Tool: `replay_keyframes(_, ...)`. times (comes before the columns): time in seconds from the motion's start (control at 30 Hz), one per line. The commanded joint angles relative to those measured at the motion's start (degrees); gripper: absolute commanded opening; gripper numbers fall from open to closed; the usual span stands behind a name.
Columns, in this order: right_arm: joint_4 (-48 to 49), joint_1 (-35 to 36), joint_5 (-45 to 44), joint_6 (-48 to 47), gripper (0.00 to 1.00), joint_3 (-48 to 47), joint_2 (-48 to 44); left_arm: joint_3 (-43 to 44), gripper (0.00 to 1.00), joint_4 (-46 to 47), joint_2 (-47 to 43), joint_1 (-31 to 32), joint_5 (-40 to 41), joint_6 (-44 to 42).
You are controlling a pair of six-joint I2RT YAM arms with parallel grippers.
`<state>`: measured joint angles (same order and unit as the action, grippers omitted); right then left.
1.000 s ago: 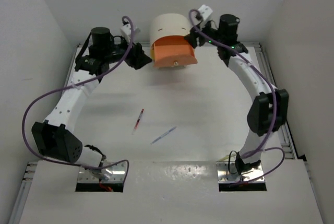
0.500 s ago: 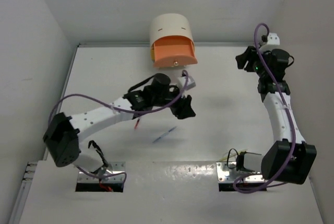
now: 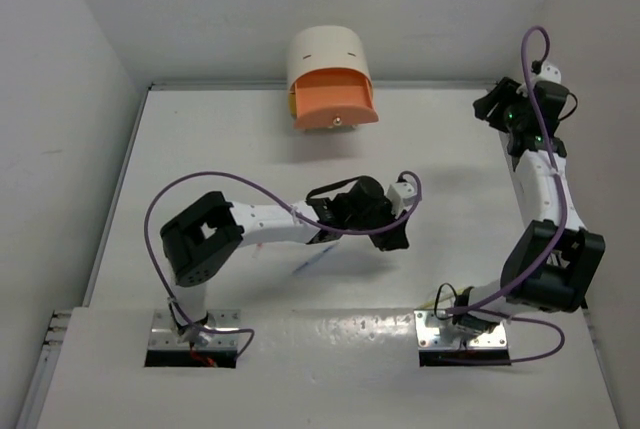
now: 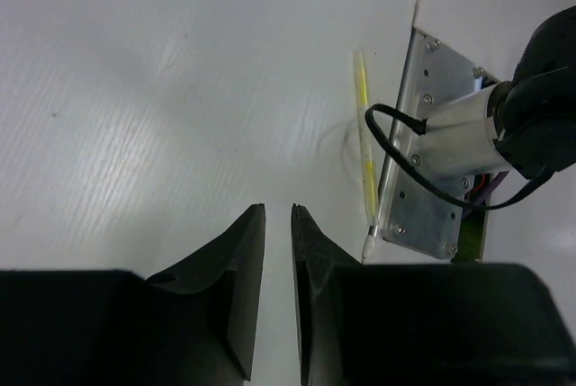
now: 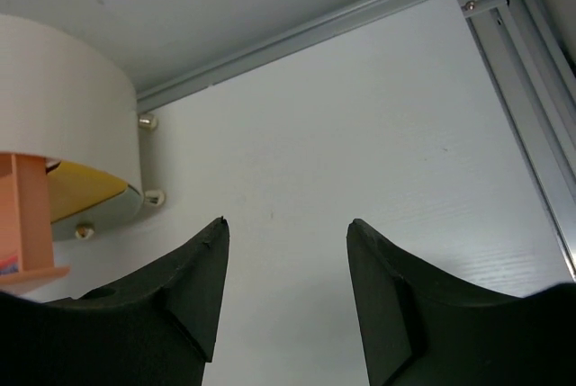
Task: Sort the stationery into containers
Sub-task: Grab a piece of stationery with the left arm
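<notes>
The cream arch box stands at the back centre with its orange drawer pulled out. From the right wrist view I see the box with a yellow drawer and the orange drawer. My left gripper reaches across the near middle; its fingers are nearly together with nothing between them. A thin yellow stick lies ahead of it beside the right arm's base plate. A blue-purple pen pokes out under the left arm. My right gripper is open and empty, right of the box.
The left arm lies across the near middle of the table and covers where the red pen lay. An aluminium rail runs along the right table edge. A black cable loops at the right base.
The left arm has swung from the box's left side down and rightward across the table towards the right base. The right arm has pulled away from the box to the far right.
</notes>
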<state>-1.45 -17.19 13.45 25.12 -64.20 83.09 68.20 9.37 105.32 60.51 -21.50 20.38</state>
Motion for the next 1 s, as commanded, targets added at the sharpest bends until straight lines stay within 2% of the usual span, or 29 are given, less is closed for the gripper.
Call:
replay_keyframes(0.0, 2.5, -0.7, -0.3, 2.5, 0.55, -4.5, 1.0, 3.6, 0.24, 7.8, 1.6, 3.7, 1.6, -1.7)
replay_keyframes(0.13, 3.1, -2.7, 0.8, 4.9, 0.55, -5.7, 2.2, 4.1, 0.27, 9.3, 3.0, 5.8, 2.4, -0.9)
replay_keyframes(0.23, 2.9, -4.0, 1.6, 6.6, 0.55, -6.0, 2.7, 3.3, 0.34, 10.6, 3.8, 7.2, 2.3, 2.5)
replay_keyframes(0.4, 2.0, -5.0, 0.9, 8.6, 0.55, -6.9, 3.8, 3.7, 0.37, 10.2, 4.5, 10.1, 3.7, 0.6)
replay_keyframes(0.53, 0.1, -5.1, -0.6, 9.8, 0.55, -9.3, 5.1, 4.0, 0.36, 10.1, 5.7, 10.0, 5.3, -0.9)
replay_keyframes(0.73, -0.4, -6.0, -1.9, 11.7, 0.55, -10.0, 5.3, -5.6, 0.28, 15.2, 3.1, 11.0, 4.6, -4.5)
replay_keyframes(0.97, -0.5, -8.1, 0.7, 14.9, 0.55, -10.2, 6.7, -3.3, 0.27, 14.6, 7.4, 13.1, 5.4, -5.0)
